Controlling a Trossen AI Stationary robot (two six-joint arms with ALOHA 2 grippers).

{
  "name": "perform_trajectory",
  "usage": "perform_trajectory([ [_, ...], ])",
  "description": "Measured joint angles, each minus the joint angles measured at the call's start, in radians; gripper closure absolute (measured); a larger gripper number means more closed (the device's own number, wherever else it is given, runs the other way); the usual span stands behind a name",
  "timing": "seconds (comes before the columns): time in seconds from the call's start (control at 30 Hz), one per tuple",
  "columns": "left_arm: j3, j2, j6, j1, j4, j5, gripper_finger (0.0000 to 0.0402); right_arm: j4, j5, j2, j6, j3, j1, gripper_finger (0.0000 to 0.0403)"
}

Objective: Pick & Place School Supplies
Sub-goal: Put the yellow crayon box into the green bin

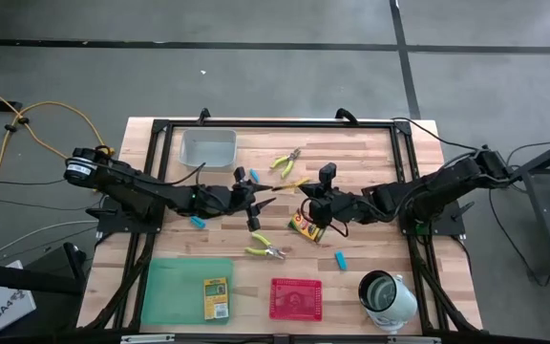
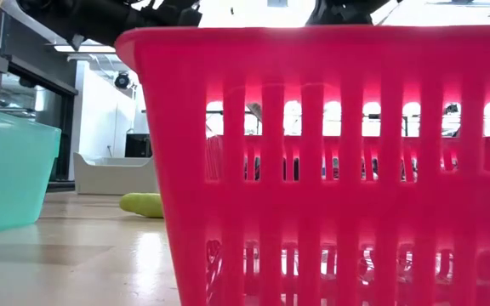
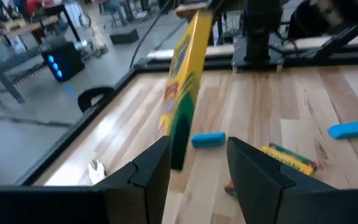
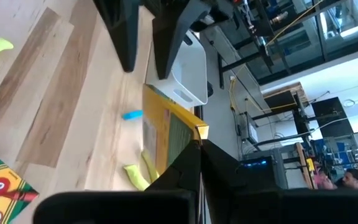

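Observation:
A yellow crayon box hangs in the air over the table's middle, with my right gripper shut on it. My left gripper is open and faces the box from the table's left; the box's lower end sits just beyond one fingertip, and I cannot tell whether they touch. A second crayon box lies flat on the table, and a third lies in the green tray. Blue pieces and two pliers lie on the wood. My right gripper pinches the crayon box's top corner between its two shut fingers. The fingers come from the table's right, slanting a little downward. The box sticks out ahead of them toward my left gripper, slanting down a little, with its lower end clear of the table.
A clear tray stands at the far left. Along the near edge are the green tray, a red basket and a white-and-metal cup. The red basket blocks most of the low view.

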Motion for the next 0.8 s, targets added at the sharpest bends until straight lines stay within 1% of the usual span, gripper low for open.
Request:
perform_trajectory([
  [0.5, 0.0, 0.0, 0.013, 0.006, 0.004, 0.004, 0.025, 0.008, -0.002, 0.0, 0.007, 0.0, 0.0, 0.04],
  [0.63, 0.0, 0.0, 0.013, 0.006, 0.006, 0.004, 0.025, 0.035, -0.041, 0.0, 0.006, 0.0, 0.0, 0.04],
  [0.8, 0.0, 0.0, 0.013, 0.006, 0.008, 0.003, 0.025, 0.06, -0.048, 0.0, -0.01, 0.0, 0.0, 0.04],
])
